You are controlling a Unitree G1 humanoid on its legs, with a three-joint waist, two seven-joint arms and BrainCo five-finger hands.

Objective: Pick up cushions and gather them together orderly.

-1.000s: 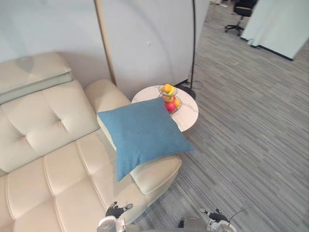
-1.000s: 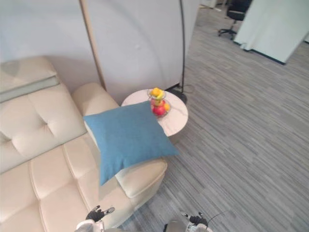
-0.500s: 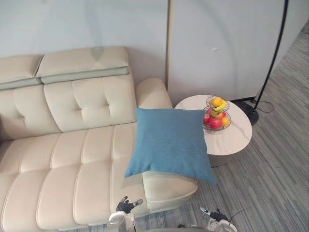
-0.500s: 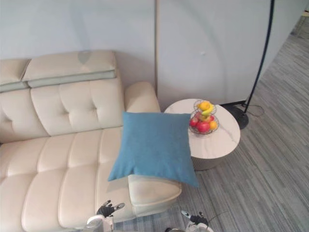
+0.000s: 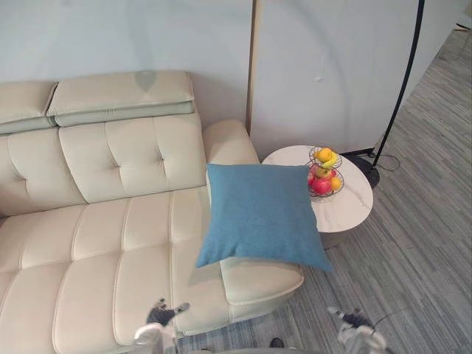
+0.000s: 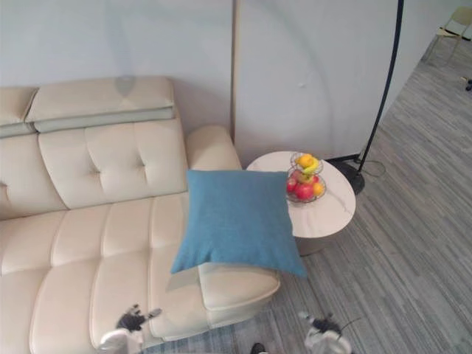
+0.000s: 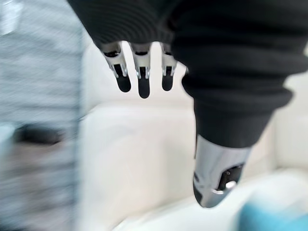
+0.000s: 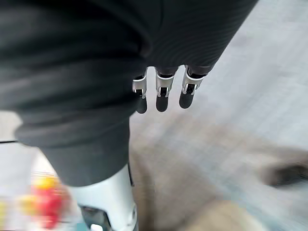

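Note:
A square blue cushion [image 5: 262,214] leans tilted on the right end of a cream leather sofa [image 5: 96,236], over the armrest, with one side over the seat. My left hand [image 5: 161,316] hangs low in front of the sofa's front edge, well short of the cushion. In the left wrist view its fingers [image 7: 143,82] are straight and hold nothing, with the sofa and a corner of the blue cushion [image 7: 274,219] past them. Low over the carpet to the right is my right hand [image 5: 350,319], its fingers [image 8: 161,94] straight and empty.
A round white side table [image 5: 354,203] stands against the sofa's right end, with a wire basket of fruit [image 5: 324,173] on it. A black floor lamp pole [image 5: 402,81] rises behind the table. Grey carpet [image 5: 413,265] spreads to the right. The wall is close behind.
The whole view has swung to the left and now takes in much more of the sofa. The cushion lies as before. Both hands stay low, now a little wider apart.

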